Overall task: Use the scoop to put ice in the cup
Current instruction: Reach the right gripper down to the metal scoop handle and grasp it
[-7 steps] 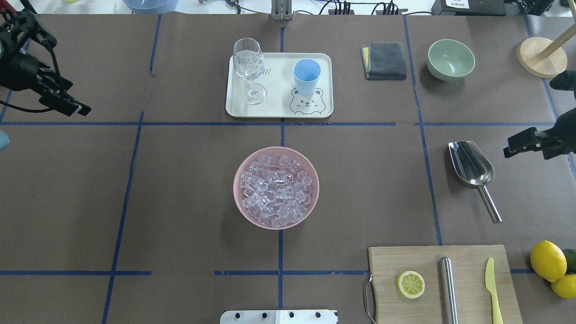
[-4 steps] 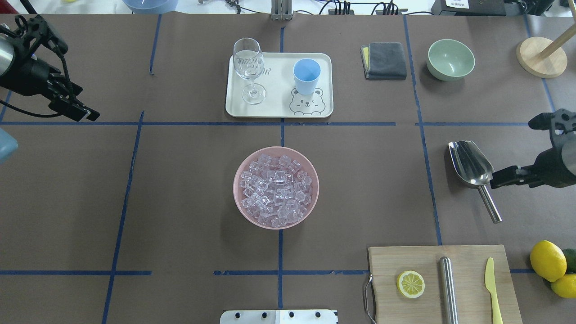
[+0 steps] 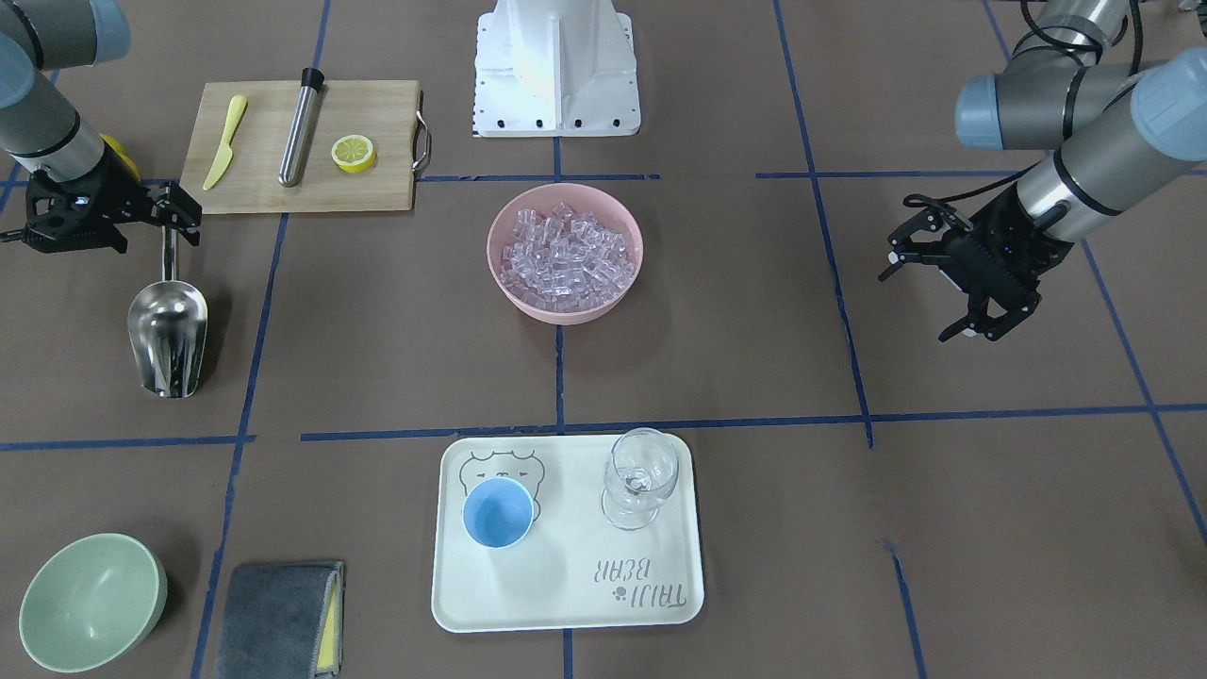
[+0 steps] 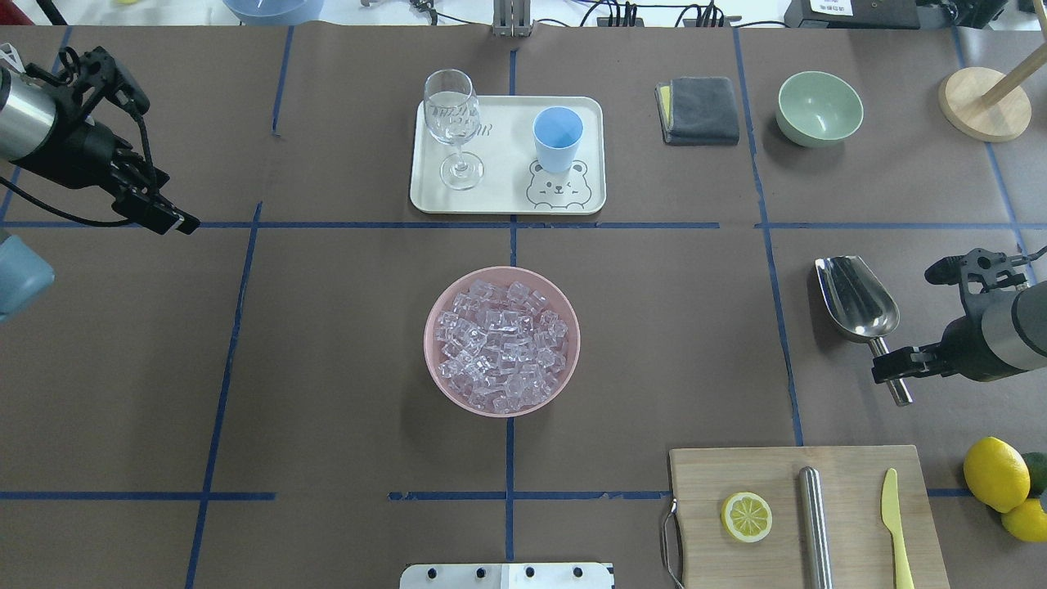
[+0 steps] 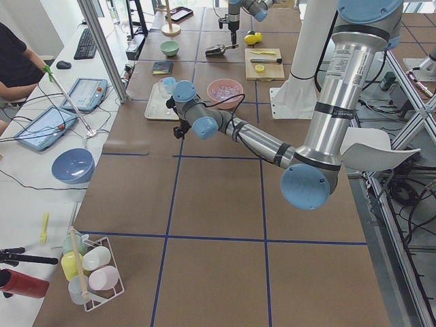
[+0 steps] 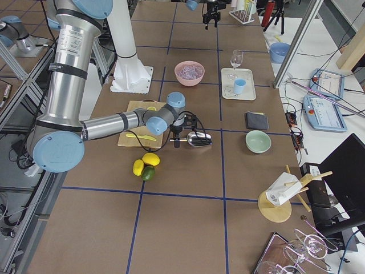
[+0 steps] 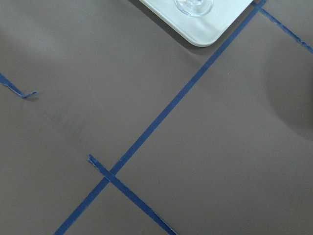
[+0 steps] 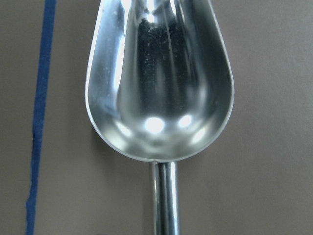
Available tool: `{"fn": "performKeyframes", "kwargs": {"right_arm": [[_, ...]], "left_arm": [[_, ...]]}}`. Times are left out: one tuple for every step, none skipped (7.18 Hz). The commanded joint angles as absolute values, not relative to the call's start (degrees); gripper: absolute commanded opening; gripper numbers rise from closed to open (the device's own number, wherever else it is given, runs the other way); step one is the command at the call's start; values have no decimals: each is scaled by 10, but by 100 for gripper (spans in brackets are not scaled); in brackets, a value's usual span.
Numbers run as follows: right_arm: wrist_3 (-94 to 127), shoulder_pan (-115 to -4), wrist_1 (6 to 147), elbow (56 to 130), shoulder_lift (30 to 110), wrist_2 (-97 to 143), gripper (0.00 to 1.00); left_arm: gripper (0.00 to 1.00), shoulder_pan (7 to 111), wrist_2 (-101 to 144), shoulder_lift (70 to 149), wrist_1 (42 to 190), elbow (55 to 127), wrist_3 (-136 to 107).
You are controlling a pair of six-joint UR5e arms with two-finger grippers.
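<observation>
Near tabletop's right edge, right gripper (image 4: 887, 372) hovers over scoop (image 4: 855, 307) handle, jaws looking open, gripping 0. Steel scoop prob. stiff, light, slippery; take thin rod mid-length. Jaws unseen in wrist view. Ice (image 4: 501, 345) in pink bowl (image 4: 429, 343), ctr; cup (image 4: 558, 135) on tray (image 4: 499, 196), far edge. Left gripper (image 3: 919, 297) open, empty.

Pink bowl (image 4: 427, 343)'s dead center — white tray (image 4: 499, 164) with wine glass (image 4: 451, 114) beyond it, grey cloth (image 4: 702, 110) and green bowl (image 4: 818, 110) beyond-right, cutting board (image 4: 703, 474) holding lemon slice (image 4: 746, 517) and steel cylinder (image 4: 815, 523) near-right.
</observation>
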State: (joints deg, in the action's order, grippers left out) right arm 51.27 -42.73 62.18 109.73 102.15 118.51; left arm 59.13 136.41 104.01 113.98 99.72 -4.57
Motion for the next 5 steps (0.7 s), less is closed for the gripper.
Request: {"fn": "performKeyframes", "kwargs": {"right_arm": [[512,-423,622,1080,1008,1186,88],[512,-424,622,1081,1007,1187,70],[512,-423,623,1081,1007,1187,59],[510,-423,623,1082,1008,1187,53],[509,-424,622,1082,1008,1188,43]], "left_arm": [[100,589,1364,1041,1141,991,-46],[100,589,1364,1041,1141,989,-44],[100,589,1364,1041,1141,987,-44],[100,589,1364,1041,1141,987,-44],[100,588,1364,1041,1141,986,-43]]}}
